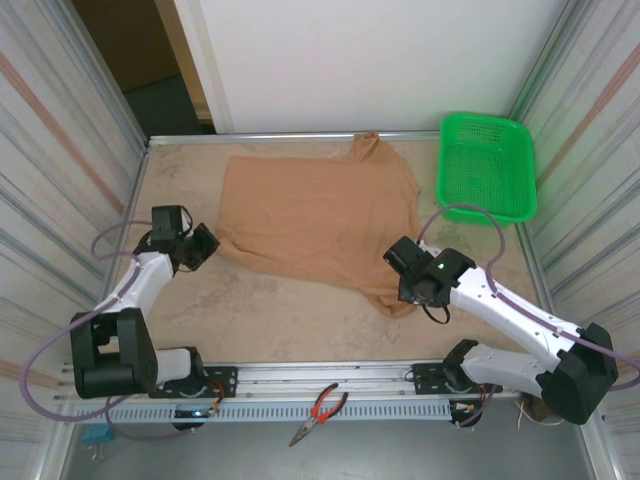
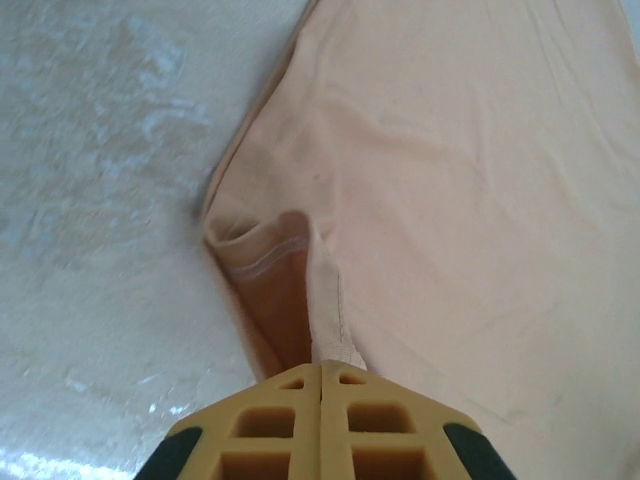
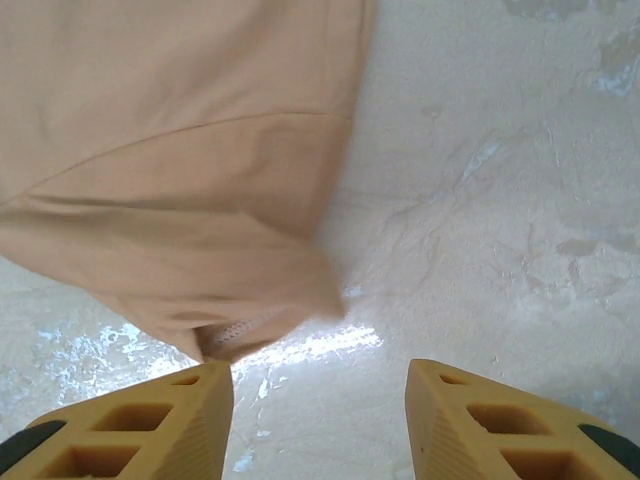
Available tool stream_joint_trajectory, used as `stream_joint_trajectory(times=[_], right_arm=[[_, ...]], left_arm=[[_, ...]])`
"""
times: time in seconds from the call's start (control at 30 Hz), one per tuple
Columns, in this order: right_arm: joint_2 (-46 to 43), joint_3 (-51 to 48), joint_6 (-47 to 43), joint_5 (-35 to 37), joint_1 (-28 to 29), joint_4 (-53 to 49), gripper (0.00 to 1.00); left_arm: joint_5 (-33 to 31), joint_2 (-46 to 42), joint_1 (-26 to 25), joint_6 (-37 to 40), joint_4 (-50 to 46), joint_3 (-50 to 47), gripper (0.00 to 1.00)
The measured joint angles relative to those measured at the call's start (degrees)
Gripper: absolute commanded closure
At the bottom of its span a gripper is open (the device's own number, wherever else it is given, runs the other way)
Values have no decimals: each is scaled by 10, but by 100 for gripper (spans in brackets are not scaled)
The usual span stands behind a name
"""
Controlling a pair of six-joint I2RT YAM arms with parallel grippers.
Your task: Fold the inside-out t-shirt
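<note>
**Desk:** What is the garment, and where does it lie?

**Photographer:** A tan t-shirt (image 1: 320,215) lies mostly flat across the far half of the sandy table (image 1: 280,320). One point of cloth reaches the far edge. A sleeve trails toward the near right. The fabric is thin and softly creased. In the left wrist view the t-shirt (image 2: 450,180) shows a stitched hem folded open at its near left corner.

**Desk:** And the arms?

**Photographer:** The left gripper (image 1: 200,246) sits at the shirt's left edge. Seen close, the left gripper (image 2: 322,375) has its yellow jaws pressed together, with a narrow ridge of cloth pinched between them. The right gripper (image 1: 408,280) hovers at the trailing sleeve. In the right wrist view, the right gripper (image 3: 320,385) has its jaws standing apart over bare table with no cloth between them. The sleeve end of the t-shirt (image 3: 180,160) lies just beside the left finger (image 3: 150,420). Whether they touch, I cannot tell.

**Desk:** Any containers?

**Photographer:** One: a green basket (image 1: 487,121) at the far right corner, just beside the shirt's right shoulder. Its mesh floor is in full sight.

**Desk:** Anything else?

**Photographer:** Red-handled pliers (image 1: 320,410) lie on the ledge near the arm bases, well apart from the shirt.
</note>
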Motion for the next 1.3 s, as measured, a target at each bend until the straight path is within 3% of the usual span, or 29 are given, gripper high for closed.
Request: stream_joint_trajectory(times=[0.17, 0.27, 0.6, 0.87, 0.93, 1.03, 1.1, 1.17, 1.3], right_arm=[[-39, -28, 32, -31, 20, 33, 64], [-32, -43, 59, -56, 55, 69, 64], [79, -58, 84, -62, 88, 139, 62], [163, -47, 60, -39, 88, 162, 68], [175, -47, 53, -35, 87, 165, 71], [183, -46, 42, -33, 85, 169, 81], [183, -43, 37, -33, 83, 170, 92], [183, -39, 32, -33, 82, 172, 100], [174, -34, 25, -34, 79, 169, 100]], left_arm=[[0, -19, 0, -16, 1, -33, 100], [-1, -31, 0, -21, 1, -44, 100], [-2, -42, 0, -25, 1, -49, 100], [-10, -42, 0, -24, -1, -48, 100], [-11, -42, 0, -23, -4, -45, 93], [-14, -42, 0, -14, -13, -35, 66], [-17, -44, 0, -10, -19, -27, 55], [-23, -49, 0, -9, -25, -21, 49], [-32, -74, 0, -2, -45, -13, 45]])
